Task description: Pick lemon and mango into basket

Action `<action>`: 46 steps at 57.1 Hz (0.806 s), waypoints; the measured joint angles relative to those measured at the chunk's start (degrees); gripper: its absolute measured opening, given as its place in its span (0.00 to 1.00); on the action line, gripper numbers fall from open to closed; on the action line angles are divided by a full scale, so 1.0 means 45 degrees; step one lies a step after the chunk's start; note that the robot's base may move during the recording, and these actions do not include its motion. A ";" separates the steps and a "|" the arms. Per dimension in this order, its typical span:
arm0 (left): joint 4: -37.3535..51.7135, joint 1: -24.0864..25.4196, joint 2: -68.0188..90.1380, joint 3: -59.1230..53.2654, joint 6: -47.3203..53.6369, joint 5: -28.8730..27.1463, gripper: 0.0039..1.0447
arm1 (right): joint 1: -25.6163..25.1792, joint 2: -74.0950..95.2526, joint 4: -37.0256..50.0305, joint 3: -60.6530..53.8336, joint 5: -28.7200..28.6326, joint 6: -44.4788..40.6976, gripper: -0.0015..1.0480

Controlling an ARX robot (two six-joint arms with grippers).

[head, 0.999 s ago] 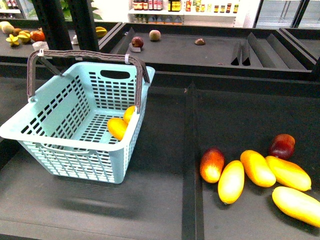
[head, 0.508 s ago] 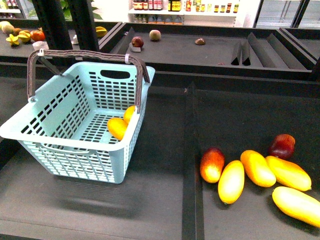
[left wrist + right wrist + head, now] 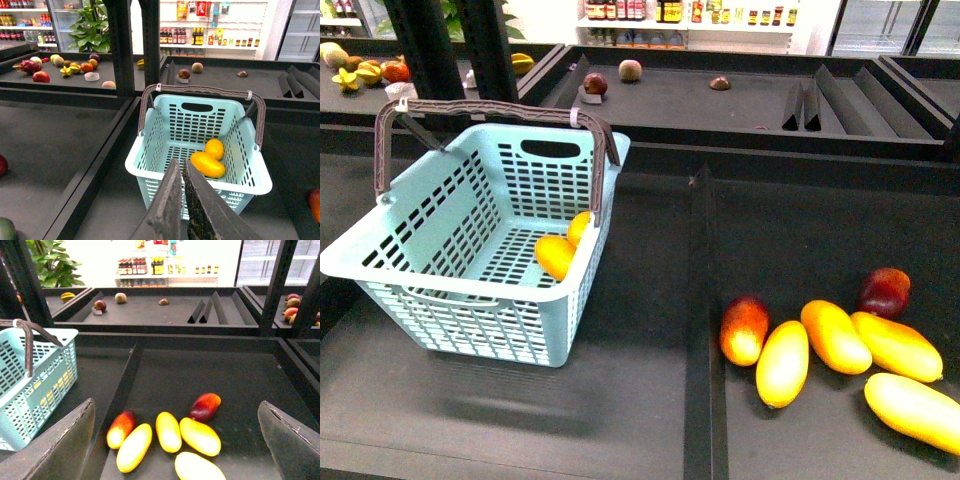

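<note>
Dark grey, rough-textured hand fingers

My dark display tray carries the basket just ahead of my left gripper, whose fingers sit pressed together. Past a raised divider, below and between my right gripper's wide-spread fingers, lie four yellow mangoes and two red-blushed mangoes, clustered together.
</note>
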 joint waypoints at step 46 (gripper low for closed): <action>-0.3021 0.0000 -0.2953 0.0005 0.0005 -0.0005 0.03 | 0.0000 0.0000 0.0000 0.0000 0.0000 0.0000 0.92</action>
